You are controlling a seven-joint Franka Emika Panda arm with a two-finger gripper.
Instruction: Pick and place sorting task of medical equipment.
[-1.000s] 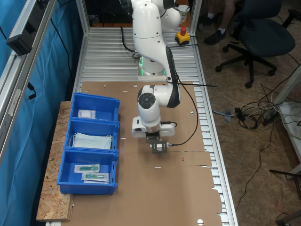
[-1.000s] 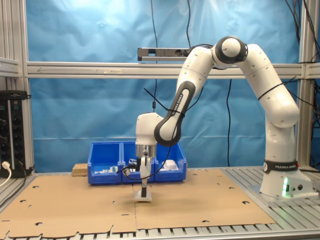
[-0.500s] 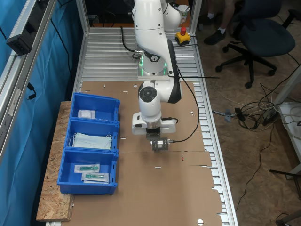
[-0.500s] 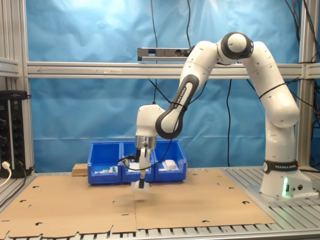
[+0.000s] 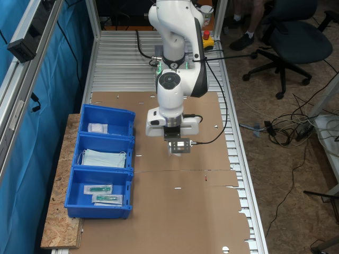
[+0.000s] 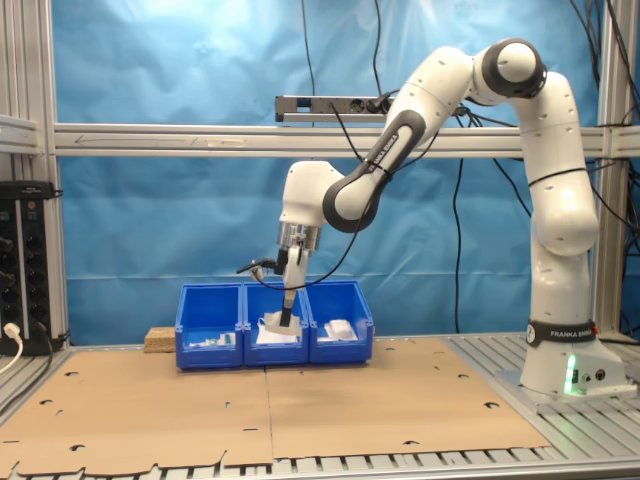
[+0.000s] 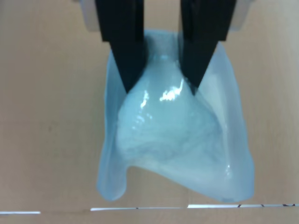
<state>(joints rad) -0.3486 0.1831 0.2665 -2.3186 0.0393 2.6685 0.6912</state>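
My gripper (image 5: 179,149) is shut on the medical equipment (image 5: 173,152), a small white packet in crinkly clear wrap. In the wrist view the two black fingers (image 7: 126,51) pinch the packet's upper edge and the packet (image 7: 173,140) sags below them over bare cardboard. In the second exterior view the gripper (image 6: 286,318) hangs well above the cardboard, with the packet (image 6: 277,328) seen in front of the blue bins (image 6: 210,292). In the first exterior view the gripper stands apart from the bins (image 5: 130,138), toward the first exterior view's right.
The blue bin row has three compartments: another white packet (image 5: 98,127), pale-blue face masks (image 5: 103,157) and clear packets with teal parts (image 5: 103,193). A brown cardboard sheet (image 5: 196,211) covers the table. A red stop button (image 5: 206,38) sits near the robot base; an office chair (image 5: 296,37) stands beyond the table.
The arm has lifted the packet off the cardboard and carried it almost straight up; in the second exterior view it now hangs at bin height.
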